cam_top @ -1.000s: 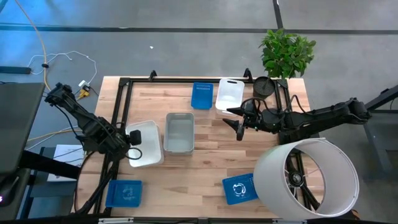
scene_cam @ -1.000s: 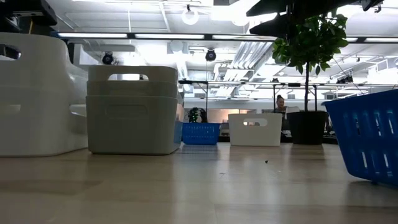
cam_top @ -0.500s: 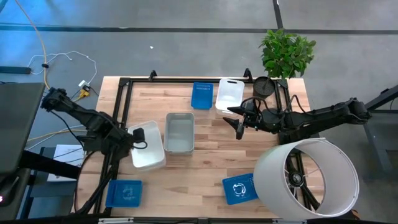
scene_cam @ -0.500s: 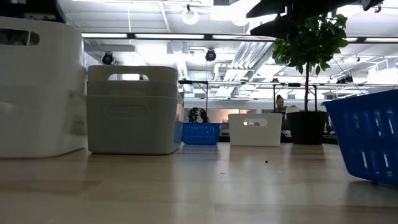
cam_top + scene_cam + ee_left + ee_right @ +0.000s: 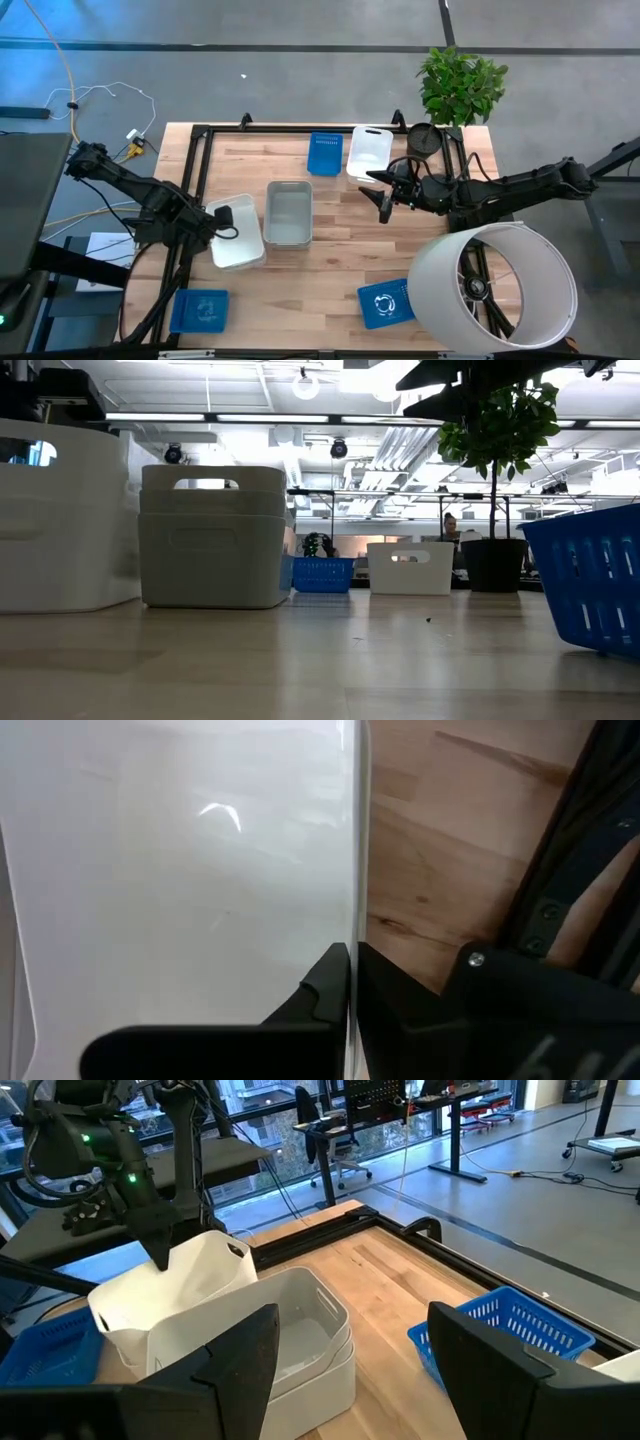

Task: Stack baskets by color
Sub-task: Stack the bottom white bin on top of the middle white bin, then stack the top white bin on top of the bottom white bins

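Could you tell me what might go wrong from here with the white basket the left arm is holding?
1. The left gripper pinches only one thin wall of the white plastic basket, which is tilted in the right wrist view, so it could slip or swing.
2. It sits close beside the translucent grey plastic basket stack; a careless move could knock that.
3. The black metal frame is close alongside, so the arm could catch it.
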Controlling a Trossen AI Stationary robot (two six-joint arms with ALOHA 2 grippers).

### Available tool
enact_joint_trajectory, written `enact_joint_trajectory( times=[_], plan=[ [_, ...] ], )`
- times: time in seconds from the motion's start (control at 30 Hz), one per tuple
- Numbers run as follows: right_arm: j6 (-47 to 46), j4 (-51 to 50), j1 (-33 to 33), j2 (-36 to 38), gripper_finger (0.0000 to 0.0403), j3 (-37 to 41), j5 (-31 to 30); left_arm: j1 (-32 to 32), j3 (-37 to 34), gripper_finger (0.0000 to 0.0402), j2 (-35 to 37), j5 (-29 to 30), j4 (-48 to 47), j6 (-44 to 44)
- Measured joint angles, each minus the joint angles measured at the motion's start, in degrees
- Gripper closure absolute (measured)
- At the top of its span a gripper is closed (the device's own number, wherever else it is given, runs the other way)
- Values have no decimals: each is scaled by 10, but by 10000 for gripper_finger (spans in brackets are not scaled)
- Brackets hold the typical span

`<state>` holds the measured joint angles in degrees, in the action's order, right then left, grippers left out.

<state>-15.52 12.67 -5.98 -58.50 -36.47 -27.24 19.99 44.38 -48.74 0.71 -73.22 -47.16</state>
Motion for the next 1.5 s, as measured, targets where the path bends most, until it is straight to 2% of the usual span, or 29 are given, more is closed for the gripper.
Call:
enact_joint_trajectory(
  times=[0.4,1.03,1.17,1.33,1.5],
  plan=[
    [5,-5,0,0,160,0,-1,0,0,394,0,-1,1,19],
    [-7,-6,0,0,160,0,5,0,1,224,1,16,33,96],
    [-7,-9,0,0,160,0,8,0,3,205,1,16,28,119],
    [-5,-9,0,0,160,0,8,0,39,200,0,21,18,167],
    [13,-9,0,0,160,0,-3,-1,104,201,2,92,27,216]
  ],
)
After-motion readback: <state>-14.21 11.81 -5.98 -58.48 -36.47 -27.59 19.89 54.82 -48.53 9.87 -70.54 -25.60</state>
